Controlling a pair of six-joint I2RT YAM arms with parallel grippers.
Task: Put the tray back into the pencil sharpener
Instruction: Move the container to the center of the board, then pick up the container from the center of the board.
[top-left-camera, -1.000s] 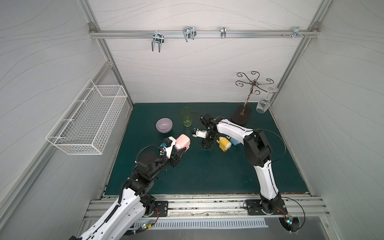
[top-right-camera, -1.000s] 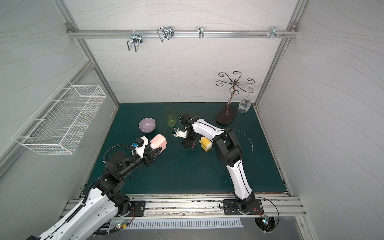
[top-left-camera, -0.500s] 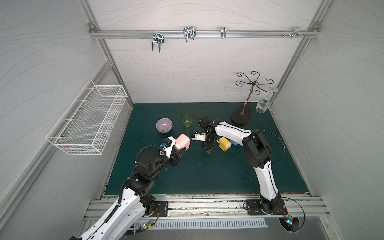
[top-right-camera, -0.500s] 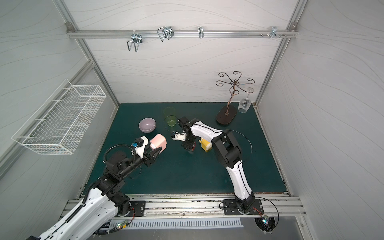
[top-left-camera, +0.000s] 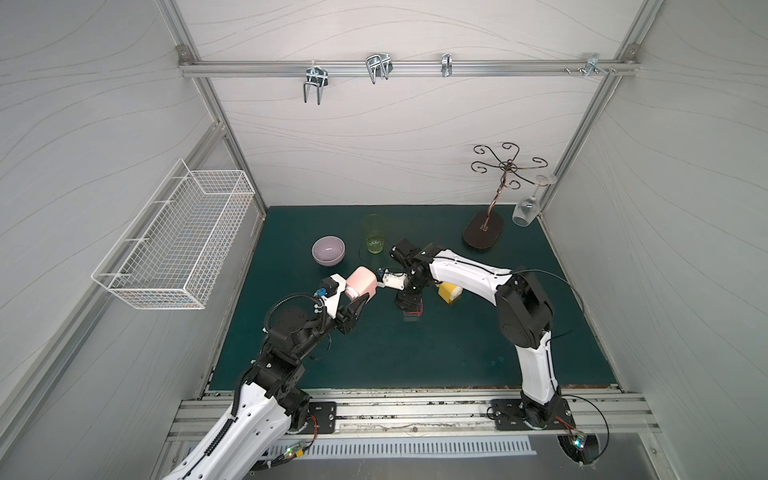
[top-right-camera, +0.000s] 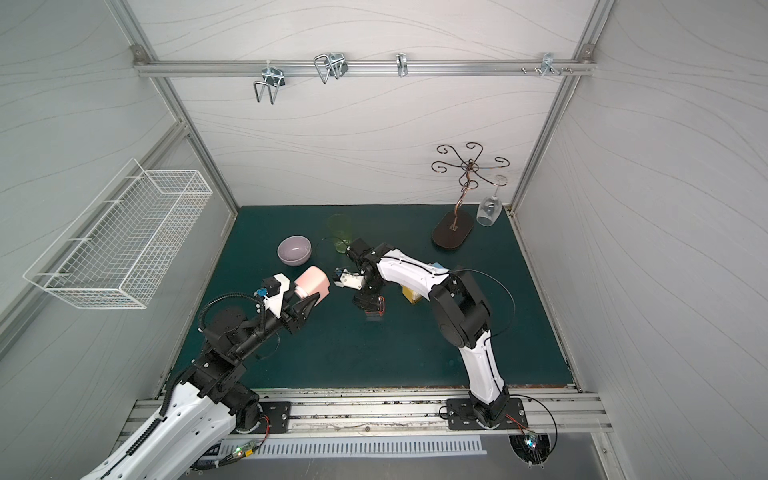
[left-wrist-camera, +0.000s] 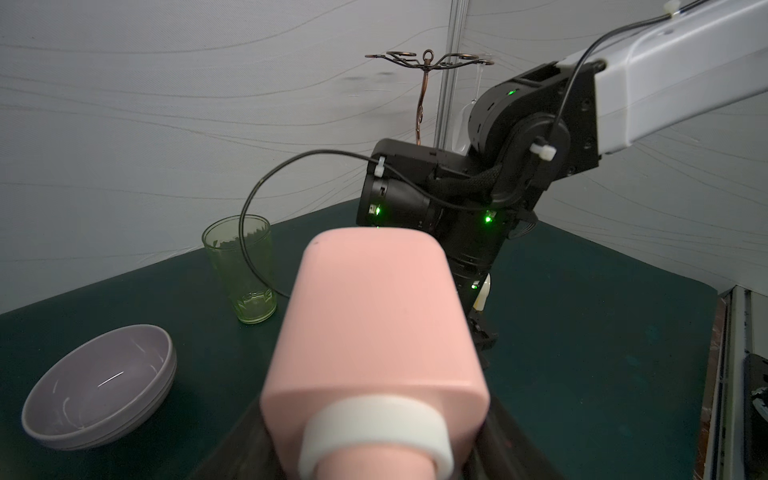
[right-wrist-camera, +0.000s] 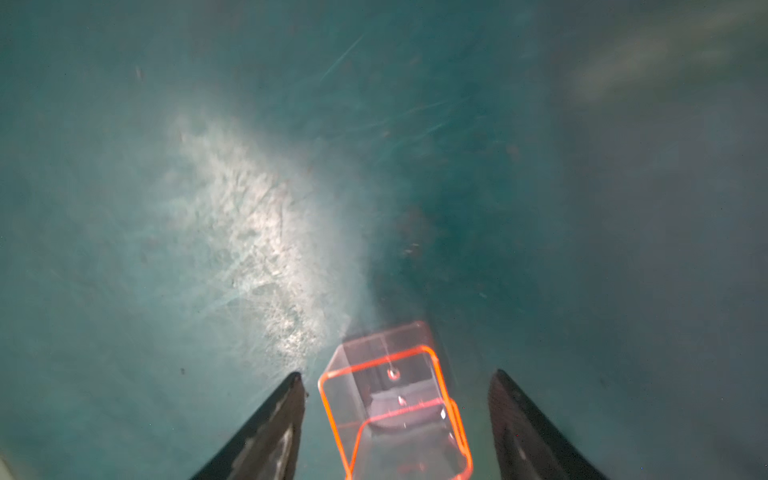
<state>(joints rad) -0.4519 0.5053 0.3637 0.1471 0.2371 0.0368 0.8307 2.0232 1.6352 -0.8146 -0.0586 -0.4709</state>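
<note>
Pink pencil sharpener (left-wrist-camera: 374, 332) gripped in left end effector (top-left-camera: 359, 296), right end effector (right-wrist-camera: 397, 376) wide, straddling orange-edged tray (right-wrist-camera: 395, 411) at lower centre, not touching it.

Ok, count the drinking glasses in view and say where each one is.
2. A green tumbler stands upright on the mat beside the purple bowl. A clear wine glass hangs upside down from the metal stand in the far corner. None seems hidden.

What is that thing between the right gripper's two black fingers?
The clear, orange-edged tray sits between the fingers of the right gripper, with a gap on each side. The right wrist view shows it.
</note>
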